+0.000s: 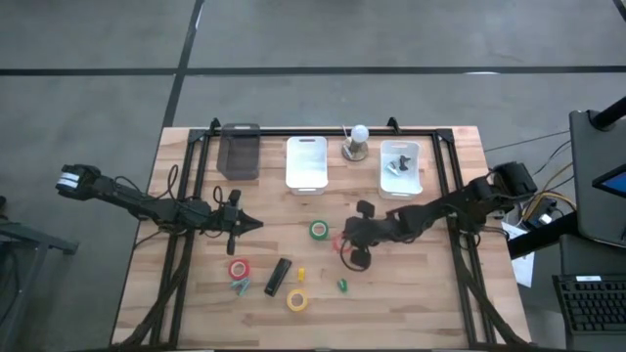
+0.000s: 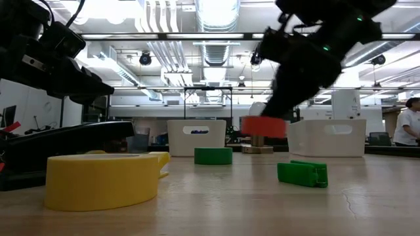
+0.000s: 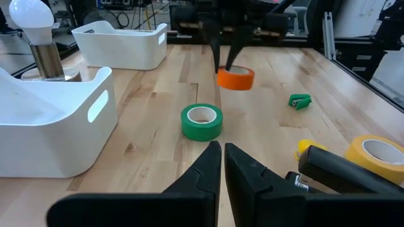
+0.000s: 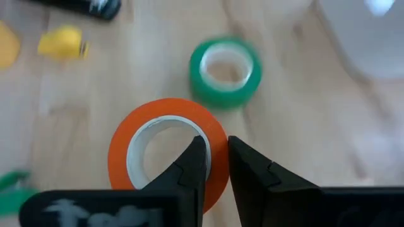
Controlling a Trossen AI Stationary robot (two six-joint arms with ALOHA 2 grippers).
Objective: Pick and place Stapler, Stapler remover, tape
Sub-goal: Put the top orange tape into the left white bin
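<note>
Orange tape: my right gripper (image 4: pixel 214 157) has its fingers pinched on the wall of the orange-red roll (image 4: pixel 167 154), one finger inside the ring and one outside. In the low view the roll (image 2: pixel 264 126) hangs clear above the table (image 1: pixel 411 298).
Left gripper: my left gripper (image 3: pixel 222 165) waits over the left side of the table, fingers almost closed with just a thin gap, holding nothing.
Other tape: the green roll (image 1: pixel 319 230) lies just beside the right gripper. The red roll (image 1: pixel 239 269) and the yellow roll (image 1: pixel 296 299) lie near the front.
Stapler: the black stapler (image 1: pixel 278 276) lies flat between the red roll and the yellow roll.
Bins: three bins sit along the back edge, a dark bin (image 1: pixel 239 152) and two white bins (image 1: pixel 306 162).
What could go wrong: I think the roll could tip or slip out, because the fingers only hold one thin side of it. A fast swing could shake it loose. It could also bump a bin's rim if I carry it too low.
Hard to see: I cannot tell which small piece is the stapler remover. A green bit (image 2: pixel 302 174) and a yellow bit (image 1: pixel 301 275) are too small to name.
</note>
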